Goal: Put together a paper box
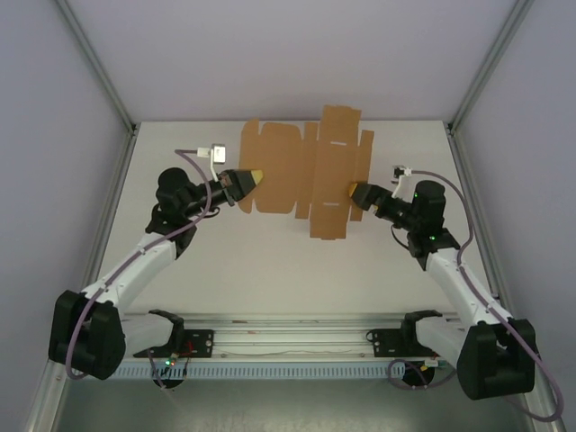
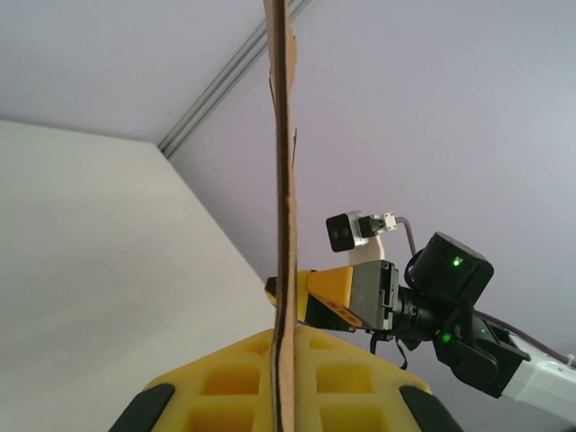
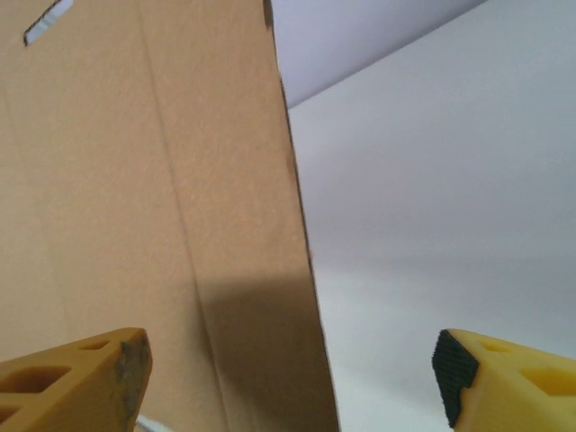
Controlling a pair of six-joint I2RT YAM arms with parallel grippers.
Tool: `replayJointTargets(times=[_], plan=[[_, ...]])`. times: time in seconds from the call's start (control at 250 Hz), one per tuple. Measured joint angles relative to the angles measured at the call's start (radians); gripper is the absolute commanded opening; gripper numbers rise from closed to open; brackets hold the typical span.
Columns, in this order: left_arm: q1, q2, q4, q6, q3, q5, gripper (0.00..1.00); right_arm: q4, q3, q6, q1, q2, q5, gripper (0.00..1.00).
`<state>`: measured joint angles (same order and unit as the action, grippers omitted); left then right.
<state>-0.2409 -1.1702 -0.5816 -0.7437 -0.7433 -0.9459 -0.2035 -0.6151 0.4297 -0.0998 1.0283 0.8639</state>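
The paper box (image 1: 306,166) is a flat brown die-cut sheet with flaps and slots, held up over the back of the table. My left gripper (image 1: 255,177) is shut on the sheet's left edge. In the left wrist view the sheet (image 2: 285,225) runs edge-on, straight up from between my yellow fingers (image 2: 351,378), and the left gripper (image 2: 283,360) pinches it. My right gripper (image 1: 354,191) is at the sheet's right side and stands open. In the right wrist view the sheet (image 3: 153,225) fills the left half, its edge lying between the spread fingertips (image 3: 504,378) of the right gripper (image 3: 292,387).
The white table (image 1: 270,261) is walled in by pale panels with aluminium posts (image 1: 99,72) at the back corners. A metal rail (image 1: 288,337) with the arm bases runs along the near edge. The right arm's wrist (image 2: 441,297) shows beyond the sheet.
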Motion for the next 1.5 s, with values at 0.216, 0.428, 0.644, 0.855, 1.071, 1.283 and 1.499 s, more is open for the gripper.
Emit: replayJointTargets(times=[0.216,0.428,0.644,0.855,1.071,1.283,1.499], plan=[[0.000,0.018,-0.006,-0.018,0.000,0.011,0.02,-0.049,0.000,0.024,0.003,-0.003,0.110,0.40],[0.000,0.039,0.032,-0.006,0.002,0.044,0.02,-0.054,-0.002,0.005,0.005,-0.003,0.124,0.00],[0.000,0.050,0.089,0.036,0.034,0.098,0.95,-0.018,-0.010,-0.074,0.005,0.011,0.113,0.00],[-0.002,0.079,0.357,0.144,0.077,0.422,1.00,0.156,-0.083,-0.266,-0.034,0.113,0.028,0.00],[-0.002,0.070,0.579,0.216,0.080,0.653,1.00,0.341,-0.183,-0.579,-0.160,0.239,-0.157,0.00],[-0.002,0.027,0.595,0.222,0.067,0.616,1.00,0.384,-0.258,-0.893,-0.262,0.345,-0.389,0.00],[-0.002,-0.044,0.592,0.219,0.004,0.507,1.00,0.304,-0.278,-1.172,-0.375,0.436,-0.659,0.00]])
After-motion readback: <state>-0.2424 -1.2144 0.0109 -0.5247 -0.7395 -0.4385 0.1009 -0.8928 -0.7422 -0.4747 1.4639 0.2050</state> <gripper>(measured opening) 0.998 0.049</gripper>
